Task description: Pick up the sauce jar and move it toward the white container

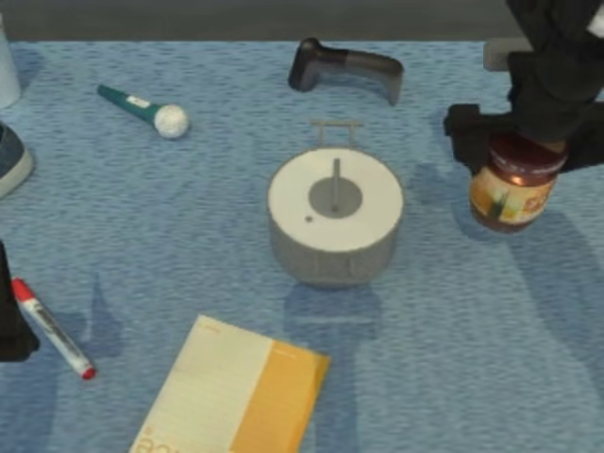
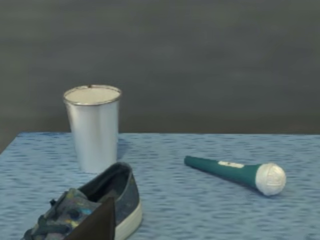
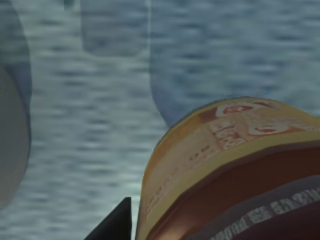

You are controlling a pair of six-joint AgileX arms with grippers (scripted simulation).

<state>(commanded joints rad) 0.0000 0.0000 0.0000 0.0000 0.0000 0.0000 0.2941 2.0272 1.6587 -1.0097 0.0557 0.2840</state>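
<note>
Your right gripper (image 1: 528, 142) holds the sauce jar (image 1: 511, 186), jaws clamped at its lid, lifted right of the white container (image 1: 335, 217); next, carry it left toward the container, keeping it upright.

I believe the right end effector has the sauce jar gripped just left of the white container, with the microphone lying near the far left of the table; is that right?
Not quite: the sauce jar is to the right of the white container, not left, as the top view shows. The right end effector does grip it, and the microphone does lie far left.
</note>
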